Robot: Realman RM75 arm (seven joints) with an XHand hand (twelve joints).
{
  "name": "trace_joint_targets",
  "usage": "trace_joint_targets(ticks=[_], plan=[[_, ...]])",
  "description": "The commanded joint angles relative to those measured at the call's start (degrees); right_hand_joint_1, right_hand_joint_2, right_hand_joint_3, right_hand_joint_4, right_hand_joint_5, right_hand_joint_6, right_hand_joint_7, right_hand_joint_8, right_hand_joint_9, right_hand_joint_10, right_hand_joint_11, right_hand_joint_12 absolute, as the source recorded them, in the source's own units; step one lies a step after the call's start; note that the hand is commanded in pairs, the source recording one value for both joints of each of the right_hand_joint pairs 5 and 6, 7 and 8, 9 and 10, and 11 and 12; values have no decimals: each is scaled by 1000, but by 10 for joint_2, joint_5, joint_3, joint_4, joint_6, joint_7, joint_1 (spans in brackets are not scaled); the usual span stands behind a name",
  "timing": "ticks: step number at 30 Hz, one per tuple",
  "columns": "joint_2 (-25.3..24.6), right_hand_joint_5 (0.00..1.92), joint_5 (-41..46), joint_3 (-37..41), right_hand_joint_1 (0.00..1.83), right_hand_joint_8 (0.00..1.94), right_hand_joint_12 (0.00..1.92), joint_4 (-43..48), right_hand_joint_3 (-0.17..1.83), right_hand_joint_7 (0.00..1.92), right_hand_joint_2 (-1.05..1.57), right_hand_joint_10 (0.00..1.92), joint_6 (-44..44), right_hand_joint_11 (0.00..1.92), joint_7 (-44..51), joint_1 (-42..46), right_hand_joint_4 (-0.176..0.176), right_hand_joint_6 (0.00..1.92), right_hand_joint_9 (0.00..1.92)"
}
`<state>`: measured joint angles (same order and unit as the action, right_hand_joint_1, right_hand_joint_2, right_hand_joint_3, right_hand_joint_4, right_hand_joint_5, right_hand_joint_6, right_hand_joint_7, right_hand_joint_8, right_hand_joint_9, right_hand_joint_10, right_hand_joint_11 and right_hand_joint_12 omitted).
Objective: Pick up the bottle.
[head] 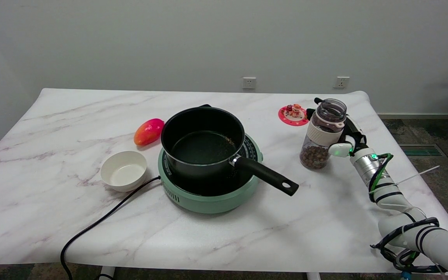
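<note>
Bottle [322, 134] stands on the table [53, 202] at its right side, right of the stove [208, 194] and pan [202, 142], near the pink coaster [293, 115]. It is clear, lidless as far as we can see, with a white band round its upper body and brown pellets filling the lower part. It looks tilted slightly, mouth leaning right toward the arm; base appears to be on or just off the marble, and we cannot tell which.

Right hand [346, 140] sits against the bottle's right flank at band height. We judge it around the bottle but not clamped: 1 white fingertip [338, 149] shows at the front of the band, dark finger parts show behind the neck.

For a clean lift we would:
1. Close the grip on the band, above the heavy fill, and square the bottle upright before rising, since the mouth is open and pellets could spill
2. Lift straight up, slowly, away from the pan handle [266, 177]
3. Avoid squeezing harder than needed; the wall may be smooth and could slip if the fingers sit unevenly

Hard to make out: most of the hand is hidden behind the bottle, so contact on the far side is unconfirmed. The small figures on the coaster are too small to identify
</note>
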<state>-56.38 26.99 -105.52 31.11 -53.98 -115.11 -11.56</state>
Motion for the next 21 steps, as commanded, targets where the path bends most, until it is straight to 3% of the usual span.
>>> trace_joint_targets(ticks=[1, 3, 6, 12, 21], plan=[[-6, 329, -4, 0, 1440, 622, 251, -3, 855, 622, -587, 552, -8, 251, 0, -1, 0, 329, 552], [-5, 362, -4, 0, 1465, 645, 228, -4, 835, 645, -452, 689, -8, 228, 0, -1, 0, 362, 689], [-3, 410, -4, 2, 1491, 669, 342, -4, 817, 669, -315, 816, -8, 342, 0, 2, 0, 410, 816], [1, 553, -4, 3, 1530, 983, 565, -4, 770, 983, -119, 954, -7, 565, -1, 4, 0, 553, 954], [7, 1085, 0, 8, 1579, 1559, 883, -4, 1174, 1559, 39, 1228, -10, 883, -1, 11, 0, 1085, 1228]])
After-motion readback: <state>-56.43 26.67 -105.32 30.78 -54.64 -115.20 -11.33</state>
